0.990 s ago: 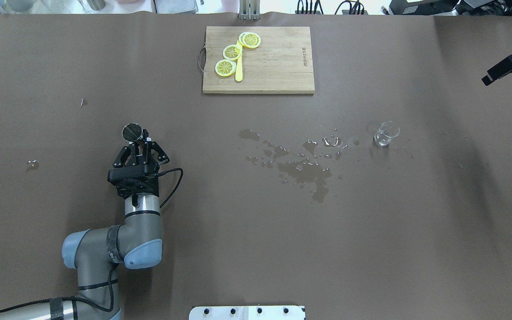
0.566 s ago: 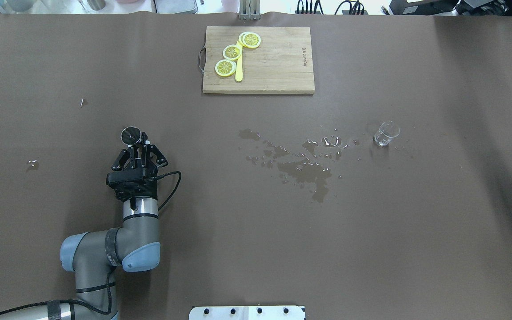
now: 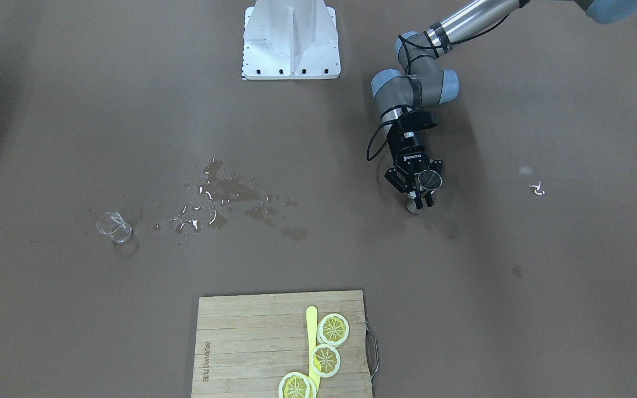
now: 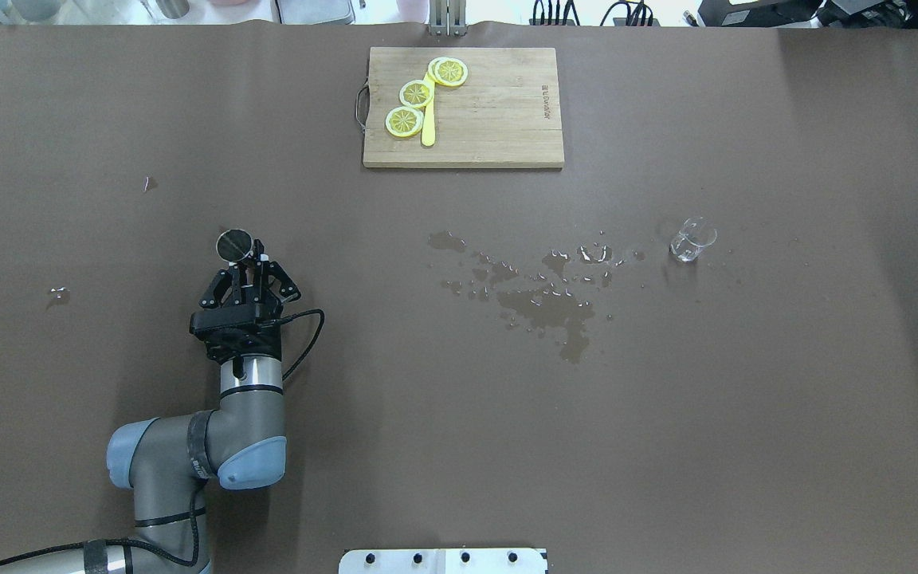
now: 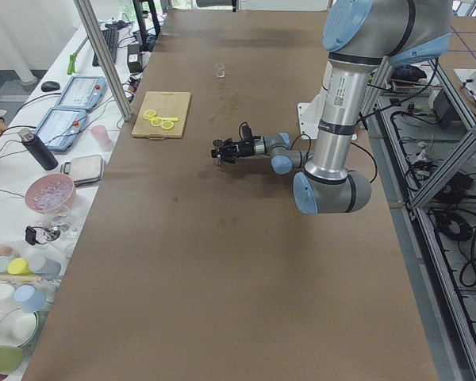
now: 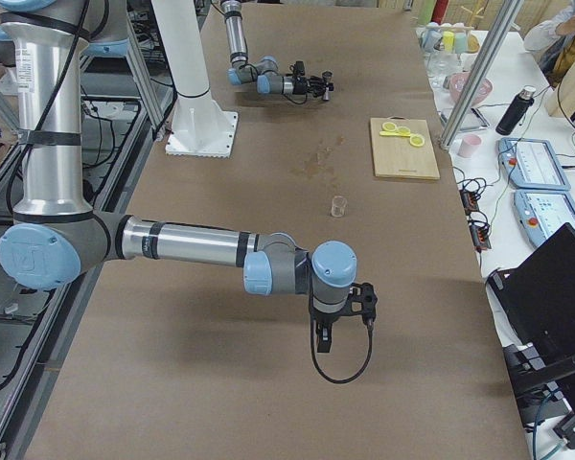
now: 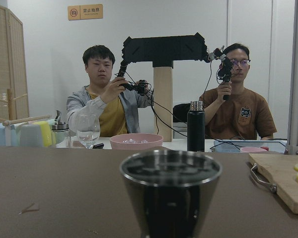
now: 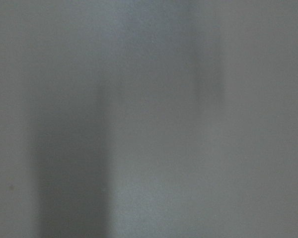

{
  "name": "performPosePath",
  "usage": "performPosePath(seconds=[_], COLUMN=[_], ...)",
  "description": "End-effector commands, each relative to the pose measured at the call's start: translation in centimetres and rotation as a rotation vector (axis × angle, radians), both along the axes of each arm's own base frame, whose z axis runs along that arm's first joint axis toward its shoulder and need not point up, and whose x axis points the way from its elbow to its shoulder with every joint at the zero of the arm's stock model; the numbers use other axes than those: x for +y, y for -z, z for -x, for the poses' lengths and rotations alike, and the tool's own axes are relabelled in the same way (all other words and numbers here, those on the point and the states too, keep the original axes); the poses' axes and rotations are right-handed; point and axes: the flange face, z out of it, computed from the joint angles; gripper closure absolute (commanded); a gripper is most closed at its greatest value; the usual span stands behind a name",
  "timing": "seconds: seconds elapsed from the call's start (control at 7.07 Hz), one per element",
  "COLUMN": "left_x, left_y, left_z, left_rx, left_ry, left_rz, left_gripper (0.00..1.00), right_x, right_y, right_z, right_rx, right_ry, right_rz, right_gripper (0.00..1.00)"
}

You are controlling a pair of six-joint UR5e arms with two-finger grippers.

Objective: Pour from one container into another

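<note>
Left gripper: the left gripper [image 4: 245,268] reaches out low over the table [image 4: 427,414], well to the robot's left of centre, with its fingers clenched on the cup.
Cup: a small steel cup [image 4: 234,245] stands upright in that grip, held by its narrow middle, rim open upward. The left wrist view shows it close up and dead centre, dark inside. Whether its base touches the table cannot be told.
Right gripper: the right gripper [image 6: 328,335] shows only in the exterior right view, pointing down close above the table near that end. Whether its fingers are released or closed cannot be told. Its wrist camera gives only a grey blur.
Beaker: a clear glass beaker [image 4: 692,239] stands upright on the table on the robot's right, well apart from the cup and from both grippers.
Spill: a wet patch [image 4: 547,301] with scattered drops spreads across the middle of the table, between cup and beaker, and ends just beside the beaker.
Board: a wooden board [image 4: 491,112] lies at the far edge, with four lemon slices [image 4: 416,93] and a yellow stick [image 4: 428,127] at its handle end.
Beyond the table: two seated people [image 7: 100,106] each hold a handheld device.
</note>
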Motion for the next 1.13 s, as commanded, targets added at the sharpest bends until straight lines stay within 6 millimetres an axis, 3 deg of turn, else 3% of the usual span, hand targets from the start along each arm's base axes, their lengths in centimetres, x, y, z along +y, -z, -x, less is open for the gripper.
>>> performPosePath(seconds=[0.0,0.14,0.42,0.57,0.99], left_x=[0.01,0.01,0.02,0.01,0.04], left_y=[0.00,-0.01,-0.12,-0.40,-0.31], left_z=[-0.01,-0.02,0.02,-0.01,0.14], left_rx=[-0.002,-0.001,-0.007,-0.022,-0.021], left_ry=[0.000,-0.001,-0.002,-0.002,-0.001], left_rz=[0.000,0.002,0.002,0.006,0.004], left_gripper=[1.00,1.00,0.77,0.72,0.64], right_x=[0.74,0.82,0.79,0.81,0.80], right_y=[1.76,1.61,1.72,1.63,1.69], right_z=[-0.84,-0.92,-0.98,-1.00,-1.02], right_rx=[-0.006,-0.004,0.003,0.006,0.008], right_ry=[-0.023,-0.027,-0.023,-0.023,-0.022], right_rz=[0.080,0.091,0.083,0.085,0.082], right_gripper=[0.00,0.00,0.00,0.00,0.00])
